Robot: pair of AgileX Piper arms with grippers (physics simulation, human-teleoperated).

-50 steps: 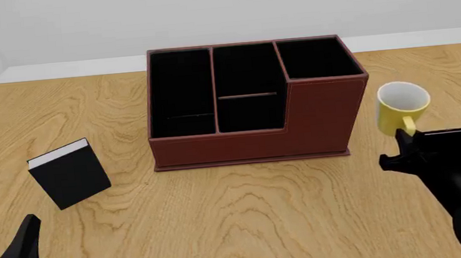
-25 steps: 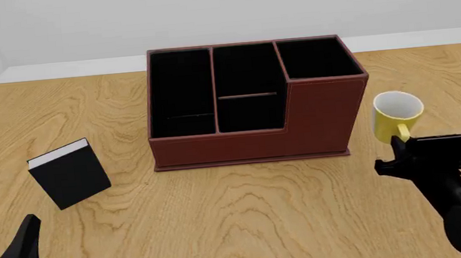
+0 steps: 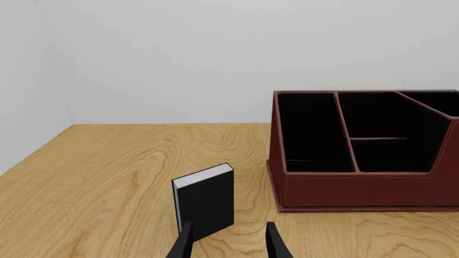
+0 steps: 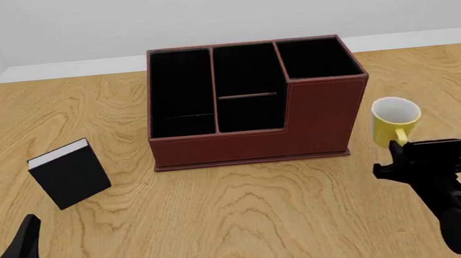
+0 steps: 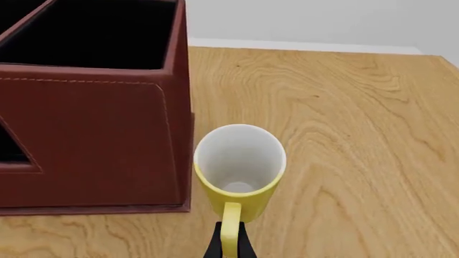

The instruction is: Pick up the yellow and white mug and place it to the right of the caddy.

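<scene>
Item one, the yellow and white mug (image 4: 396, 120): it is sitting upright just beside the caddy (image 4: 249, 102), at about three o'clock from the caddy's taller corner section, close to the right wall but, in the right wrist view, showing a thin gap of table between the two. Its white inside (image 5: 239, 158) is facing up and its yellow loop handle (image 5: 230, 228) is pointing back toward six o'clock, straight at the right gripper (image 4: 420, 147). Whether the mug's base is resting on the table (image 4: 238, 216) or hanging just above it is not clear from these views.

Item two, the right gripper: it is lying directly at six o'clock of the mug, its two dark fingers (image 5: 214, 248) pinching in on either side of the handle with next to no gap between them. The mug body is standing just beyond the fingertips.

Item three, the left gripper (image 3: 228, 241): it is sitting low at the near left of the table, around seven o'clock from the caddy and well apart from it, fingers parted with nothing between them.

Item four, a small black book (image 4: 69, 173) with white pages: it is standing upright, tilted a little, at about nine o'clock from the caddy's front, just ahead of the left gripper.

Item five, the caddy: it is occupying the centre of the table, its black-lined compartments facing up.
</scene>
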